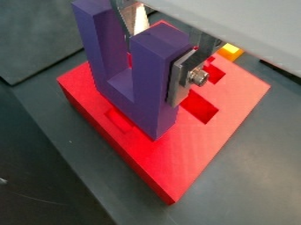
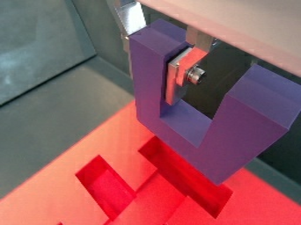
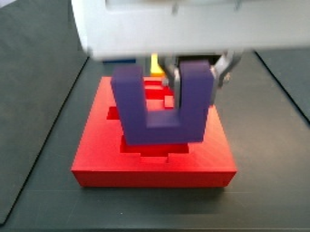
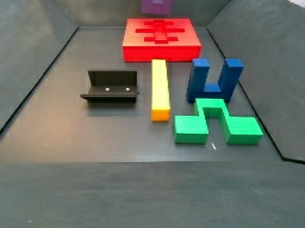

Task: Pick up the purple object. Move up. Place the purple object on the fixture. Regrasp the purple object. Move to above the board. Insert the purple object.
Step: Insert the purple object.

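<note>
My gripper (image 1: 160,60) is shut on one prong of the purple object (image 1: 143,105), a U-shaped block held with its prongs pointing up. One silver finger (image 2: 180,77) presses inside the U and the other sits on the prong's outer face. The block hangs low over the red board (image 1: 177,163), above its darker cut-out recesses (image 2: 118,189). Whether it touches the board I cannot tell. In a side view the gripper (image 3: 197,72) holds the purple object (image 3: 155,122) over the board (image 3: 151,163). In a side view the fixture (image 4: 110,86) stands apart from the board (image 4: 161,40), with only a purple sliver (image 4: 155,5) showing.
On the dark floor in front of the board lie a yellow bar (image 4: 159,89), a darker blue U-shaped block (image 4: 215,78) and a green block (image 4: 215,123). Low walls (image 4: 48,76) border the work area on both sides.
</note>
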Controlling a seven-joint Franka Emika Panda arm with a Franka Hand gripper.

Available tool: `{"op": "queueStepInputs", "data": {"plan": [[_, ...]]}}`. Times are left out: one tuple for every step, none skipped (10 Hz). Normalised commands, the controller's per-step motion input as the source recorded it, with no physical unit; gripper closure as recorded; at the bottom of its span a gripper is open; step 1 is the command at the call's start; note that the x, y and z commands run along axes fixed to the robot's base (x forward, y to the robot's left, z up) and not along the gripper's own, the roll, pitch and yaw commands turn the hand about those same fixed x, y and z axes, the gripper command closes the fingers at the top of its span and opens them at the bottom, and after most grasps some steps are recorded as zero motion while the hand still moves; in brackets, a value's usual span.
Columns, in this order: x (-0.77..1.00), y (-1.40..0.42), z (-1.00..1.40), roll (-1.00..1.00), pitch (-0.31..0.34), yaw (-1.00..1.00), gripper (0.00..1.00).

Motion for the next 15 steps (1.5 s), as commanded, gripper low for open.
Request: {"op": "queueStepInputs", "data": {"plan": [[0.0,-0.07,-0.31,0.24,0.051,0.0,1.0],[-0.12,0.0,-0.17,0.24,0.08,0.0,1.0],[-0.34,0.0,-0.07,0.15,0.043,0.0,1.0],[-0.26,0.0,-0.07,0.1,0.02,0.0,1.0],[-0.05,-0.03,-0.04,0.05,0.0,0.04,1.0],[0.0,0.0,-0.04,0.04,0.0,0.23,1.0],[0.14,0.12,0.0,0.0,-0.003,0.33,1.0],[0.16,0.15,0.0,0.02,0.0,0.43,1.0],[0.15,0.09,0.0,0.0,-0.006,0.46,1.0],[0.08,0.04,0.0,0.01,0.0,0.42,1.0],[0.03,0.0,-0.08,0.05,0.0,0.0,1.0],[0.03,0.0,-0.18,0.12,0.013,-0.14,1.0],[0.0,0.0,-0.15,0.13,0.033,-0.22,1.0],[0.0,0.0,-0.13,0.14,0.043,-0.21,1.0],[0.0,-0.03,-0.05,0.07,0.004,-0.09,1.0]]}}
